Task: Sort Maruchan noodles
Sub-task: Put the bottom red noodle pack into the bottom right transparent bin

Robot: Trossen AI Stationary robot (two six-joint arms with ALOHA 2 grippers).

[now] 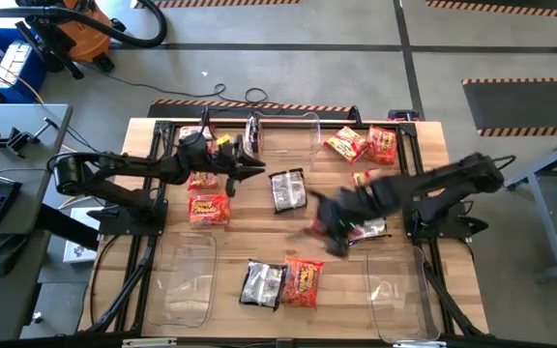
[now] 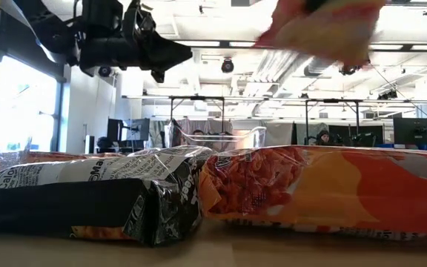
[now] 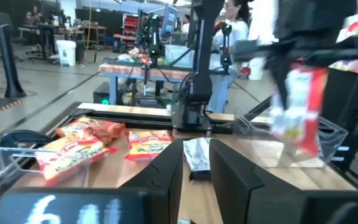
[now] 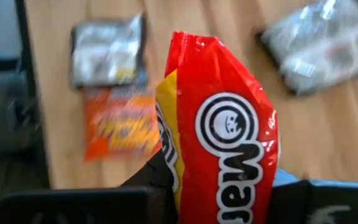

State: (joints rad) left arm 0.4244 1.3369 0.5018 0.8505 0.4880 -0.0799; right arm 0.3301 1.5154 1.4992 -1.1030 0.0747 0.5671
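At the 6 o'clock edge of the pale wood-plank tabletop [image 1: 356, 290], a crinkly black-and-silver packet [image 1: 261, 283] lies flat, touching a glossy orange packet [image 1: 302, 281] beside it. Clear, round-cornered plastic bins [image 1: 185, 277] sit at 7 and 5 o'clock. Right of centre, the right end effector [image 1: 325, 230] is clamped on a puffy red packet [image 4: 219, 130] with a white spiral logo, lifted above the wood. Another black-and-silver packet [image 1: 287, 188] rests at centre. The left end effector [image 1: 251, 166] hovers at 11 o'clock, its dark blocky fingers [image 3: 166, 180] slightly apart, empty. More orange packets [image 1: 364, 145] lie at 1 o'clock.
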